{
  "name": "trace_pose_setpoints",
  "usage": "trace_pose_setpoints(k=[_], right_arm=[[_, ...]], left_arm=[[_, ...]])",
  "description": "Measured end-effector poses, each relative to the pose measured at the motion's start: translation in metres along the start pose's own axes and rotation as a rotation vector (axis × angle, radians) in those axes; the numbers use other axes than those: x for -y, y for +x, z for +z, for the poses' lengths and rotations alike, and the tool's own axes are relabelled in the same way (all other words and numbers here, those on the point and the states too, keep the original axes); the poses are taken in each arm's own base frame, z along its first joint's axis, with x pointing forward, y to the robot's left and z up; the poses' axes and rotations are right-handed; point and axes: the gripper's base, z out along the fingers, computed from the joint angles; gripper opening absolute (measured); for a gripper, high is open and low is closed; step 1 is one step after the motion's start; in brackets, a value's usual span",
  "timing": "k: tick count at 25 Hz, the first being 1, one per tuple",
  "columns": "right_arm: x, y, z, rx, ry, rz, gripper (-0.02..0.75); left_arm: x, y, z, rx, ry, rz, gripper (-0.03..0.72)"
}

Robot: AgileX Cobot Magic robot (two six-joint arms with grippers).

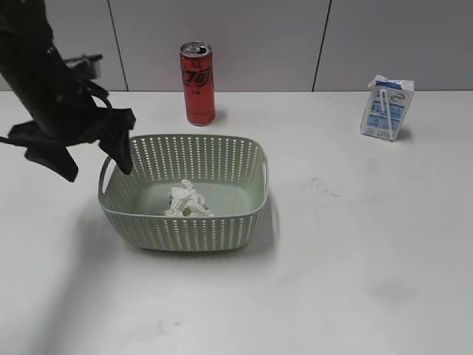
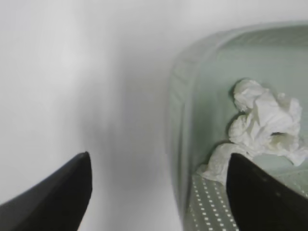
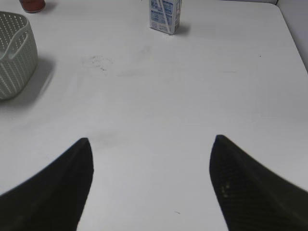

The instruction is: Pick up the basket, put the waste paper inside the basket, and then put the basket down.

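Two grippers are spread wide and hold nothing. The left gripper [image 1: 92, 159] straddles the left rim of the basket [image 1: 222, 229], one finger outside over the white counter [image 1: 355, 259], the other inside above the basket floor; whether it touches the rim cannot be told. The basket sits on the counter left of centre, with the waste paper [image 1: 186, 201] bunched on its floor. The right gripper [image 3: 151, 144] hovers over bare counter nearer the right edge. A red can [image 1: 196, 83] stands at the far edge behind the basket, a milk carton [image 1: 387, 107] near the far right corner.
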Motion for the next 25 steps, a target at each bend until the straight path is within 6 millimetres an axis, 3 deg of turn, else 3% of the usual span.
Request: trace_pose_setpoints(k=[4,9,13,19,25], right_arm=[[0.0,0.0,0.0,0.0,0.0,0.001,0.569],[0.007,0.0,0.0,0.006,0.08,0.069,0.569],[0.011,0.0,-0.001,0.011,0.115,0.099,0.569],[0.012,-0.001,-0.001,0.01,0.129,0.048,0.569],[0.007,0.0,0.0,0.001,0.072,-0.021,0.569]], left_arm=[[-0.029,0.003,-0.044,0.083,-0.03,-0.042,0.669],[-0.081,0.018,-0.088,0.098,-0.161,-0.045,0.658],[-0.097,0.041,-0.119,0.15,-0.216,-0.064,0.638],[-0.085,0.109,-0.148,0.264,-0.227,-0.055,0.61],[-0.072,0.203,-0.157,0.46,-0.239,-0.031,0.595]])
